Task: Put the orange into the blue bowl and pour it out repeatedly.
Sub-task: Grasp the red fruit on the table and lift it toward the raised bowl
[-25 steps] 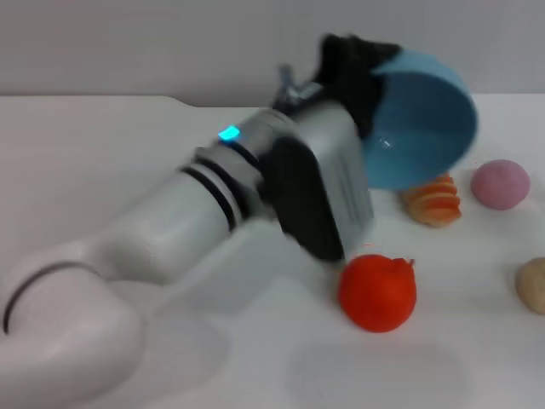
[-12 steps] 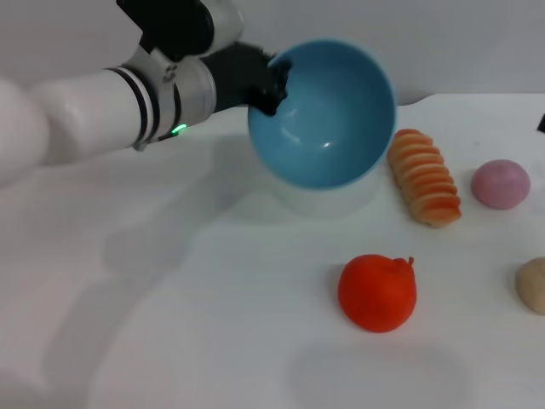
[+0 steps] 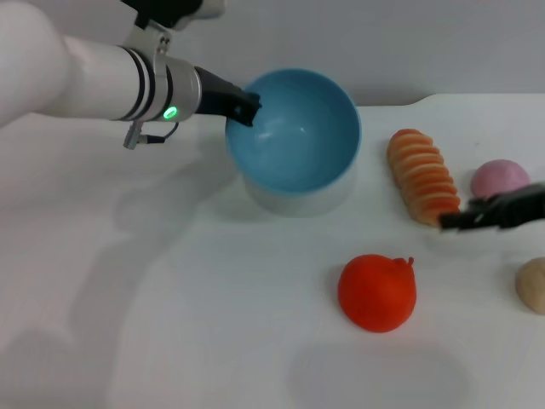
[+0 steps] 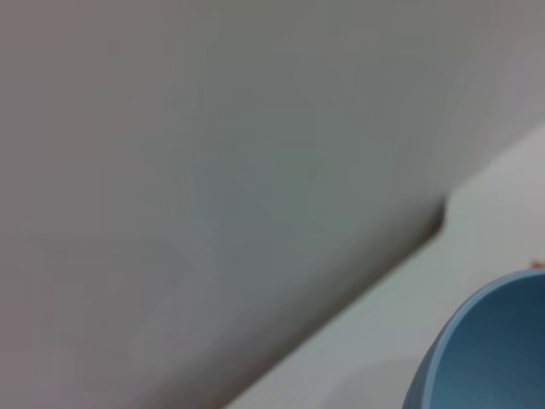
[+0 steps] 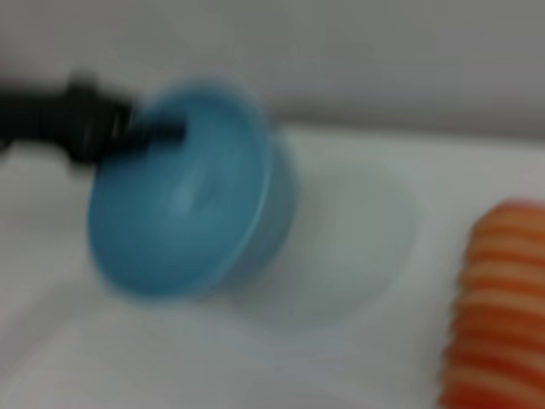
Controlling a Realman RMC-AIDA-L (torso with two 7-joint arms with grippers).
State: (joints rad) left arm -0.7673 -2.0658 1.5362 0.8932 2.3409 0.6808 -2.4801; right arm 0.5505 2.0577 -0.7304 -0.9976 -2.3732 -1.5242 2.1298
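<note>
left gripper [image 3: 245, 106] clamped on the near-left rim of the blue bowl [image 3: 294, 128], one dark finger inside the rim and one outside, so jaws closed on the bowl wall. bowl is tipped, mouth facing toward the camera and a bit up, nothing inside it in head view. its lower edge looks close to the white table [image 3: 213, 324], cannot tell if it touches. left arm comes in from the upper left, white with black bands and a green light. right wrist view shows the same blue bowl [image 5: 183, 192] tilted with the dark left gripper [image 5: 157, 130] on its rim; left wrist view catches only a slice of the bowl rim [image 4: 485, 349] and blurred wall. the orange [image 3: 377, 291] sits on the table out of the bowl, nearer the camera and to the right of it, well apart, nothing touching it, small stem at the upper right. right gripper [image 3: 456, 221] enters from the right edge, low over the table, dark tip just beside the near end of the ridged loaf [image 3: 423, 175], cannot tell how far its jaws are open, holds nothing visible. pink ball [image 3: 500, 181] sits right of the loaf, behind the right gripper. tan ball [image 3: 532, 285] at the right edge, right of the orange.
</note>
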